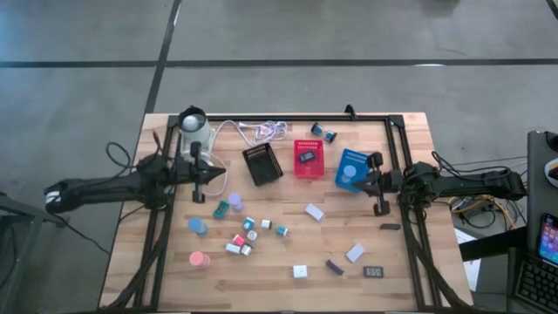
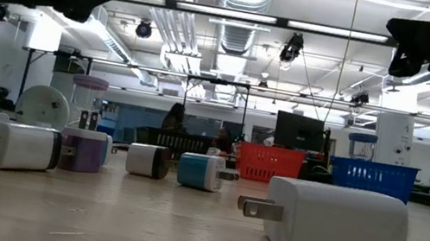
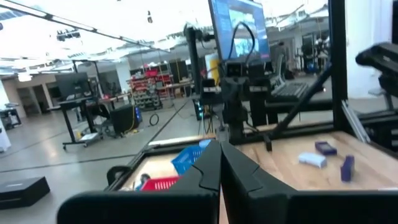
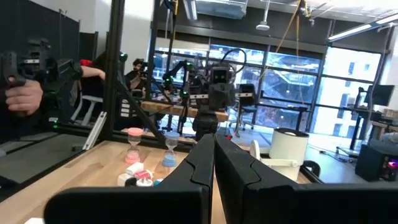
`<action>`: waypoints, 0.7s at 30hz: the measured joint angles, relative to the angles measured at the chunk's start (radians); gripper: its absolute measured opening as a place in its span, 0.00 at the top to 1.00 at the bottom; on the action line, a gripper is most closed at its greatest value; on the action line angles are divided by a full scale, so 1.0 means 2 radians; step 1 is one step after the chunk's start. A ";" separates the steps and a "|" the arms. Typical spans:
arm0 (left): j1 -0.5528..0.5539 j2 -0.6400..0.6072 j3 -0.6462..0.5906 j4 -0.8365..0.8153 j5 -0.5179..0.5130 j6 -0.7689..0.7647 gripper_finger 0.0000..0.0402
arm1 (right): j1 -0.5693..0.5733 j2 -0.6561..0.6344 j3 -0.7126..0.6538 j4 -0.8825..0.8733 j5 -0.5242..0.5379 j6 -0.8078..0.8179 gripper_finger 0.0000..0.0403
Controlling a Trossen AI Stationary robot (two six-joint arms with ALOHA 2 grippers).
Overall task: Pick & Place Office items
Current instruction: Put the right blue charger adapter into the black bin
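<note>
Your office items (image 1: pixel 248 228) lie loose on the wooden surface (image 1: pixel 157 262), spread across its front half. A pink roll (image 1: pixel 199 259) sits near the front left, with a blue roll (image 1: pixel 197 227) just behind it. A teal block (image 1: pixel 222 209) and a lavender roll (image 1: pixel 234 201) sit side by side, close to your left arm. A little bunch of small blocks lies in the middle. A white block (image 1: pixel 300 272) lies at the front, and a small dark rectangle (image 1: pixel 374 272) lies off to the right of it.

Behind them stand three trays in a row: the black tray (image 1: pixel 262 164), the red tray (image 1: pixel 308 159) and the blue tray (image 1: pixel 351 168). You can see something dark inside the red one. A white cable (image 1: pixel 253 133) curls at the back.

Your left pincer (image 1: pixel 200 182) hangs above the surface, left of the black tray. Its fingers are pressed together and it holds nothing. Your right pincer (image 1: pixel 372 180) hangs by the blue tray, closed tight too, with nothing in it.
</note>
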 joint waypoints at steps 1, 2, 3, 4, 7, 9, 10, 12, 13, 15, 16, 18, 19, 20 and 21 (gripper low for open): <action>0.001 -0.009 -0.001 -0.014 0.000 0.001 0.99 | 0.000 0.000 0.000 0.001 0.004 0.000 0.98; 0.001 -0.017 -0.002 -0.022 0.001 -0.001 0.99 | 0.000 0.000 0.000 0.001 0.010 0.000 0.98; 0.001 -0.023 -0.003 -0.025 0.003 -0.006 0.99 | 0.000 0.000 0.000 0.002 0.013 0.000 0.98; 0.001 -0.028 -0.005 -0.024 0.004 -0.011 0.99 | 0.000 0.000 0.000 0.001 0.014 0.001 0.98; 0.001 -0.042 -0.014 -0.023 0.028 -0.022 1.00 | 0.000 0.000 0.000 0.002 0.015 0.008 0.98; 0.001 -0.054 -0.024 -0.018 0.048 -0.023 0.99 | 0.000 0.000 0.000 0.002 0.015 0.017 0.98; 0.001 -0.060 -0.030 -0.019 0.048 -0.025 0.99 | 0.000 0.000 0.000 0.002 0.015 0.019 0.98; 0.001 -0.073 -0.039 -0.029 0.049 -0.035 0.99 | 0.000 0.000 0.000 0.002 0.015 0.024 0.98; 0.001 -0.079 -0.041 -0.027 0.051 -0.042 0.99 | 0.000 0.000 0.000 0.002 0.015 0.026 0.98; 0.001 -0.090 -0.043 -0.026 0.060 -0.056 1.00 | 0.000 0.000 0.000 0.002 0.013 0.028 0.98; 0.001 -0.093 -0.045 -0.026 0.065 -0.062 1.00 | 0.000 0.000 0.000 0.001 0.013 0.028 0.98; 0.001 -0.099 -0.050 -0.032 0.069 -0.059 1.00 | 0.000 0.000 0.000 -0.001 0.013 0.028 0.98; 0.001 -0.101 -0.050 -0.036 0.068 -0.054 0.99 | 0.000 0.000 0.000 -0.001 0.013 0.028 0.98; 0.002 -0.102 -0.050 -0.032 0.066 -0.050 0.99 | 0.000 0.000 0.000 -0.001 0.013 0.028 0.98; 0.003 -0.102 -0.050 -0.035 0.064 -0.047 0.99 | 0.000 0.000 0.000 -0.001 0.013 0.027 0.98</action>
